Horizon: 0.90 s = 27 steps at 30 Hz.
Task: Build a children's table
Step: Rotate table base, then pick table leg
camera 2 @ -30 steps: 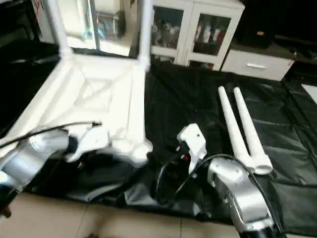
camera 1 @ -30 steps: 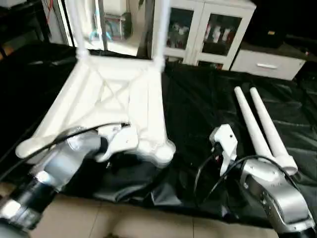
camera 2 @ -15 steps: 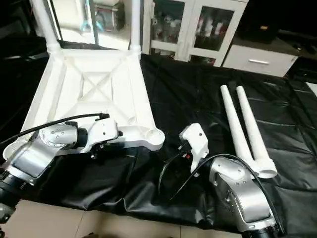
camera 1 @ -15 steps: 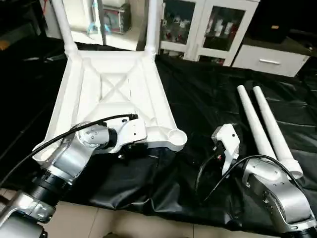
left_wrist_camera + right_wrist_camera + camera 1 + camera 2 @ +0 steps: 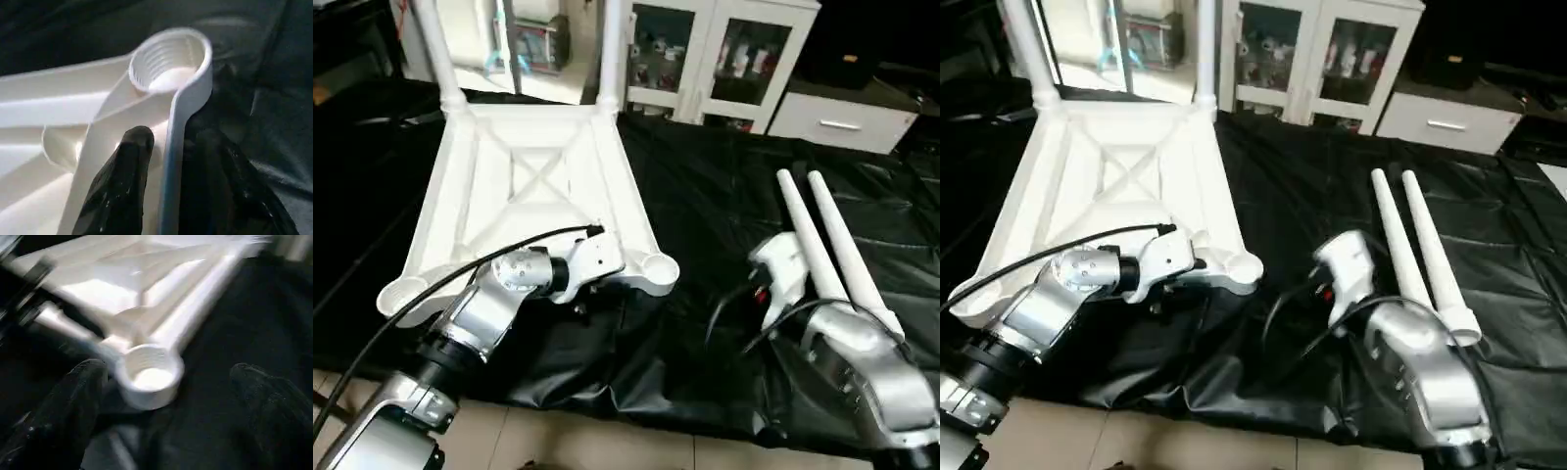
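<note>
1. The table top (image 5: 533, 186) now lies with its near end farther right on the black sheet (image 5: 724, 196) than before, underside up, two legs already standing in its far sockets.
2. The left gripper (image 5: 161, 161) still loosely straddles the near rim beside the empty threaded socket (image 5: 171, 58).
3. The right gripper (image 5: 161, 396), spread wide and empty, has shifted toward the two loose legs (image 5: 827, 245), probably to fetch one.

Corner socket (image 5: 149, 375) beyond spread hand (image 5: 171, 396) fingers
</note>
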Available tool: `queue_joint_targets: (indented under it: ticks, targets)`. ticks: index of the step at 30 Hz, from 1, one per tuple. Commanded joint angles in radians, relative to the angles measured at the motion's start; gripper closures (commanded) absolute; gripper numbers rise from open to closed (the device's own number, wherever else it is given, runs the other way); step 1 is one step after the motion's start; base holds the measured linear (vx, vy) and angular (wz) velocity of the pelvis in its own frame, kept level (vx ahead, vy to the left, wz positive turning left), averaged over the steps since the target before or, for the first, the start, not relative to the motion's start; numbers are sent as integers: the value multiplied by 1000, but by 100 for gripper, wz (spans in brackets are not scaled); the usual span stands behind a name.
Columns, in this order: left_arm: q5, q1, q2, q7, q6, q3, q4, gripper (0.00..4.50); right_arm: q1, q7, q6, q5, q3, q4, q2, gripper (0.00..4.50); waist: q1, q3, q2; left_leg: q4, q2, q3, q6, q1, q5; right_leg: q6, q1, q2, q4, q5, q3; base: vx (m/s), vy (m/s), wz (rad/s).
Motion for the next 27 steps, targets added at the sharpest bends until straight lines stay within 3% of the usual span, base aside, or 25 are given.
queue_joint_targets:
  ticks: [1, 2, 3, 4, 5, 7, 8, 10, 12, 13, 16, 17, 19, 20, 27]
  targets:
    - [-44, -6, 12, -37, 27, 37, -62, 271, -15, -36, 42, 57, -63, -14, 17, 17, 1, -65, 11, -74, 18, -2, 1, 0, -164, -145, 55, -48, -67, -189, 42, 0, 0, 0]
    - [-61, -2, 12, -47, 36, 46, -77, 271, -17, -42, 46, 63, -71, -15, 21, 17, 2, -67, 12, -74, 18, -2, 1, 1, -153, -154, 56, -51, -63, -171, 43, 0, 0, 0]
    - [-173, 25, 14, -109, 110, 103, -185, 271, -36, -88, 87, 96, -121, -13, 40, 17, 2, -68, 19, -72, 19, -1, -1, 4, -137, -177, 53, -49, -57, -122, 43, 0, 0, 0]
    - [-207, 33, 15, -124, 133, 119, -218, 271, -44, -104, 101, 104, -135, -10, 44, 17, 2, -69, 16, -73, 20, -2, -5, -1, -113, -211, 58, -50, -47, -70, 43, 0, 0, 0]
    - [-261, 48, 18, -144, 176, 146, -274, 271, -67, -141, 120, 105, -159, 9, 47, 17, 1, -67, 16, -71, 17, 3, -4, 3, -111, -225, 53, -42, -48, -50, 41, 0, 0, 0]
    - [-290, 56, 21, -154, 202, 158, -304, 271, -81, -164, 131, 101, -170, 23, 47, 17, -1, -65, 17, -70, 14, 6, -3, 4, -117, -229, 53, -40, -48, -61, 42, 0, 0, 0]
    - [-348, 72, 22, -165, 243, 181, -361, 270, -128, -235, 183, 61, -195, 87, 41, 9, -4, -62, 23, -72, 14, 6, -14, 5, -136, -223, 52, -41, -49, -97, 42, 0, 0, 0]
    - [-374, 78, 2, -130, 275, 205, -396, 270, -180, -312, 199, -10, -206, 177, 15, 9, -4, -61, 21, -71, 12, 8, -31, 7, -157, -209, 51, -41, -54, -156, 42, 0, 0, 0]
    - [-340, 77, -44, -36, 277, 220, -403, 270, -236, -346, 199, -51, -207, 260, -18, 9, -5, -59, 20, -68, 13, 13, -38, 11, -186, -192, 46, -40, -64, -204, 43, 0, 0, 0]
    - [-321, 78, -64, -2, 283, 222, -407, 270, -263, -366, 204, -72, -198, 290, -34, 9, -3, -60, 12, -67, 10, 13, -33, 8, -180, -174, 51, -39, -68, -216, 43, 0, 0, 0]
    - [-312, 88, -70, 3, 298, 212, -425, 270, -309, -395, 236, -101, -180, 349, -57, 9, -4, -61, 13, -68, 7, 8, -27, -3, -155, -139, 58, -40, -67, -241, 41, 0, 0, 0]
    - [-313, 90, -70, 2, 301, 210, -429, 270, -315, -397, 241, -103, -178, 356, -60, 9, -5, -62, 11, -67, 7, 8, -25, -2, -147, -126, 56, -40, -67, -243, 41, 0, 0, 0]
    - [-325, 106, -58, -7, 342, 192, -472, 270, -361, -421, 286, -120, -161, 426, -81, 9, -11, -64, 9, -66, 7, 5, -23, -7, -129, -129, 58, -38, -61, -219, 40, 0, 0, 0]
    - [-344, 117, -40, -27, 379, 173, -512, 270, -390, -437, 303, -135, -154, 482, -92, 9, -10, -64, 10, -65, 8, 7, -25, -4, -127, -131, 55, -38, -61, -214, 40, 0, 0, 0]
    - [-397, 166, 29, -113, 475, 106, -639, 270, -468, -430, 330, -175, -147, 707, -107, 9, -16, -63, 11, -60, 5, 12, -13, -5, -123, -174, 52, -34, -55, -167, 41, 0, 0, 0]
